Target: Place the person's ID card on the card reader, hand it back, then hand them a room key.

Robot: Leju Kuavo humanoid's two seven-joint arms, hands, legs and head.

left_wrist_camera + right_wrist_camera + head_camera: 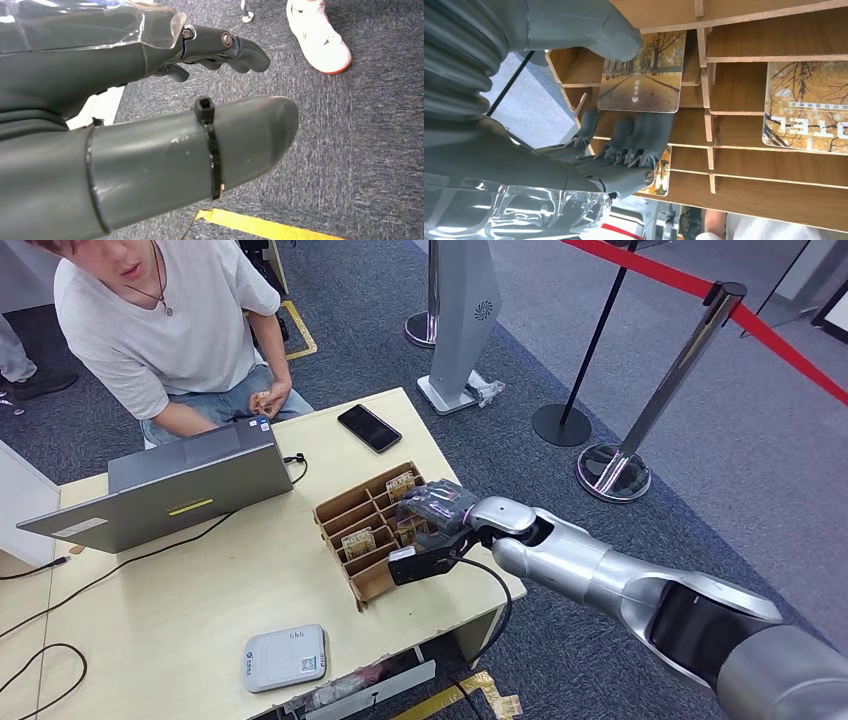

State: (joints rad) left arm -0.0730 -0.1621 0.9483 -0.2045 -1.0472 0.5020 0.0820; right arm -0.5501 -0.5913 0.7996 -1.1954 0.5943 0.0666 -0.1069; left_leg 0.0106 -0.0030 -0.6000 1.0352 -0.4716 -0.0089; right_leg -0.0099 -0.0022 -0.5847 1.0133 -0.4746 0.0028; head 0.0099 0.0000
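Note:
My right hand hovers over the near end of the cardboard card organizer. In the right wrist view, the thumb and fingers pinch a room key card printed with an autumn tree avenue, raised in front of the organizer's dividers. More key cards sit in other slots. The white card reader lies at the table's near edge with nothing on it. The person's hand, behind the laptop, holds a small thing I cannot identify. My left hand hangs above the carpet, holding nothing.
An open grey laptop stands between the person and the reader, with cables trailing to the left. A black phone lies at the table's far edge. Stanchions with a red belt stand to the right.

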